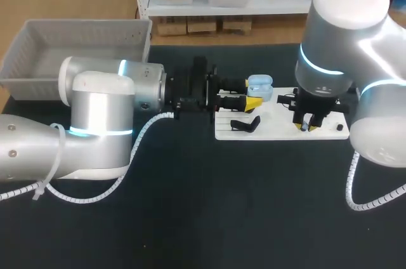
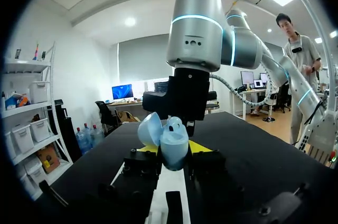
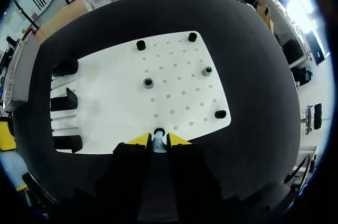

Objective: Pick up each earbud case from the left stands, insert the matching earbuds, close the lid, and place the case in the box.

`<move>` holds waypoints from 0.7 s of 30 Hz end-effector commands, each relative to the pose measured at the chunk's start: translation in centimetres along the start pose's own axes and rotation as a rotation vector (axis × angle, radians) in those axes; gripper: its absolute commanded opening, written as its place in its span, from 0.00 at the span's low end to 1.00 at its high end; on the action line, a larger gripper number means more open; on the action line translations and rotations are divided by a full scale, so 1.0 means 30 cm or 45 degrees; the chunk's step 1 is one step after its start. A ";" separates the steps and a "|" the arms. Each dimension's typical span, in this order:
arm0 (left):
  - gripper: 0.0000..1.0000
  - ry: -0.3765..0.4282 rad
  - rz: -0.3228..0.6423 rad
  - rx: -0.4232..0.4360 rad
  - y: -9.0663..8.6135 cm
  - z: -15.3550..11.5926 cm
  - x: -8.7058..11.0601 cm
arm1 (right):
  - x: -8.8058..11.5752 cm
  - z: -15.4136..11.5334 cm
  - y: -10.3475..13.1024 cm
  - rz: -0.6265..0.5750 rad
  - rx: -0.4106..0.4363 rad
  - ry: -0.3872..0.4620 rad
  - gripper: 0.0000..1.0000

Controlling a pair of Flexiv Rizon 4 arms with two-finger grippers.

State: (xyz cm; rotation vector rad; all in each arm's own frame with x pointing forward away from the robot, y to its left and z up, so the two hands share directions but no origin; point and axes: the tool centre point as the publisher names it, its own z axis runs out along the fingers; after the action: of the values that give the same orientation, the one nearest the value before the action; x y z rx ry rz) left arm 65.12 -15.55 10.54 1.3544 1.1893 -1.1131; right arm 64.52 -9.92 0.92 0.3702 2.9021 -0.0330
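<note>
Two arms are hanging over the dark counter point(image 1: 190, 218). Our left gripper point(image 1: 254, 93) is sitting level at the left edge of the white board point(image 1: 279, 131), pinching the light blue earbud case point(image 1: 260, 83) from two sides and holding it well above the board. In the left wrist view the case is standing upright between the yellow fingertips point(image 2: 201, 146), with its lid point(image 2: 149, 129) hanging open and tilting to one side.

Our right gripper point(image 1: 307, 124) is pointing straight down over the right part of the board. Its fingers are nearly together and are pinching a small pale earbud point(image 3: 158, 142) at the board's near edge. We cannot tell whether the earbud is touching the board.

Two small grey pieces point(image 3: 148, 82) are sitting on the board ahead of that gripper, with black pegs point(image 3: 192, 37) standing around them. Three black stands point(image 3: 65, 99) are lining the board's left side.

We are seeing the grey box point(image 1: 32, 50) at the counter's back left, well apart from the case.
</note>
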 end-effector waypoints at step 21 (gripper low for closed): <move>0.00 -0.004 0.005 -0.010 -0.006 0.000 0.002 | -0.041 -0.343 -0.010 -0.283 -0.233 -0.076 0.00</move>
State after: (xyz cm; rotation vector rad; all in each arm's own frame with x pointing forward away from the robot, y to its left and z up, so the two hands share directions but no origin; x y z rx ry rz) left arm 65.12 -15.56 10.54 1.3545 1.1892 -1.1131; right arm 64.84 -9.43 8.93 0.1062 2.8670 0.1330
